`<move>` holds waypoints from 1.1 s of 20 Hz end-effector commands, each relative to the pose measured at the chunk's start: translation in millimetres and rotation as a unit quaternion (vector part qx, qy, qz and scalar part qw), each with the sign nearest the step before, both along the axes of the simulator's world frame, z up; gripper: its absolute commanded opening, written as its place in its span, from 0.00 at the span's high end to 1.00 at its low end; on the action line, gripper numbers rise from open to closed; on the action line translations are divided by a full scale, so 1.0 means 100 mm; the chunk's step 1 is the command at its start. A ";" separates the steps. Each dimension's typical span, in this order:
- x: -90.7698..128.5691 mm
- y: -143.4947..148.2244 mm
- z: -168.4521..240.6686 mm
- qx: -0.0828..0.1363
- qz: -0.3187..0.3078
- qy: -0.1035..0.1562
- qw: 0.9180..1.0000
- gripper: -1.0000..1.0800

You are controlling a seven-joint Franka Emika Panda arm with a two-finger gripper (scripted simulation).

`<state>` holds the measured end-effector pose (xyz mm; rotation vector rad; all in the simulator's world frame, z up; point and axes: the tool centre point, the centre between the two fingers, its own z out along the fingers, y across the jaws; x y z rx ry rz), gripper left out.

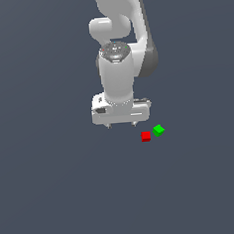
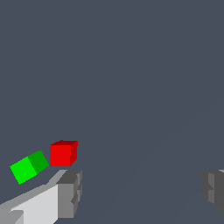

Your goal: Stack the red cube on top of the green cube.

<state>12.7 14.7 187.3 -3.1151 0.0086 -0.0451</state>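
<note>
The red cube (image 1: 146, 136) lies on the dark grey floor, with the green cube (image 1: 159, 130) close beside it on the exterior view's right, turned at an angle. The two cubes sit apart by a small gap. My gripper (image 1: 121, 124) hangs above the floor, to the exterior view's left of the red cube, open and empty. In the wrist view the red cube (image 2: 63, 153) and the green cube (image 2: 29, 166) lie outside the open fingers (image 2: 70, 192), just beyond one fingertip. The space between the fingers holds nothing.
The dark grey floor (image 1: 55, 193) is flat all around. My white arm (image 1: 117, 64) rises behind the gripper toward the top of the exterior view.
</note>
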 end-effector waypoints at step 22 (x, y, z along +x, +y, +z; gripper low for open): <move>0.12 0.31 -0.27 -0.004 0.179 0.000 0.984 0.04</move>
